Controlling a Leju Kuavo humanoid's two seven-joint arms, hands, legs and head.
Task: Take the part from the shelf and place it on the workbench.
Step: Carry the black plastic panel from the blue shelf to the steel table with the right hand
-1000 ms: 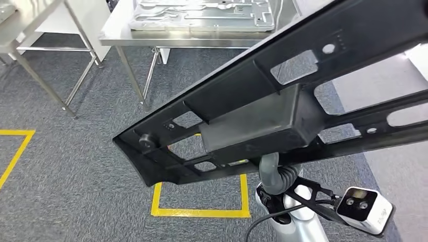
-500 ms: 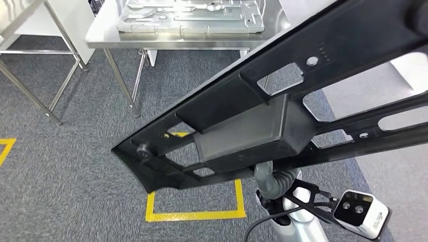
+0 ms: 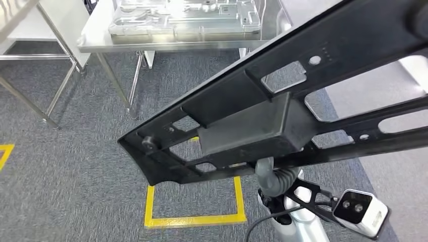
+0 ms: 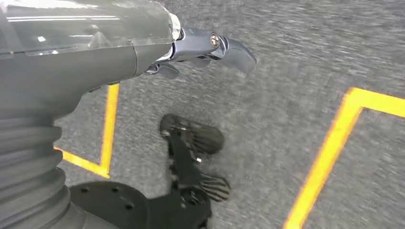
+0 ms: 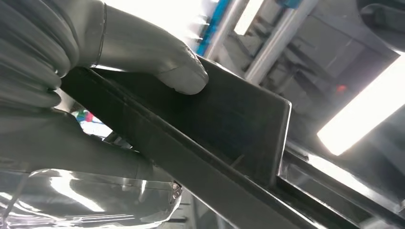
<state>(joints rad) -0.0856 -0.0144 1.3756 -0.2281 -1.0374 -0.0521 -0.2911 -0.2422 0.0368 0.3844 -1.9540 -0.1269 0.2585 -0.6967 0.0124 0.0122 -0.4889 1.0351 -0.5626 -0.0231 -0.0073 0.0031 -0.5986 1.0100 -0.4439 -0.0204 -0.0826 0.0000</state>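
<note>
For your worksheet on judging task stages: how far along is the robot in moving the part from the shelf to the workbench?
Done: the part is off the shelf, carried above the carpet. In hand: the right hand grips it, thumb pressed on its box section, while the left hand hangs near the floor holding nothing. Left: the part is not yet on the workbench, which stands ahead, already bearing a metal panel.

It was a workshop or factory floor — grey industrial carpet (image 3: 75, 166) carried yellow taped squares (image 3: 194, 219) marking stations, and stainless-steel workbenches (image 3: 101, 43) on thin legs stood ahead, one holding a pressed metal panel (image 3: 186, 17) — bright strip lighting showed overhead.
</note>
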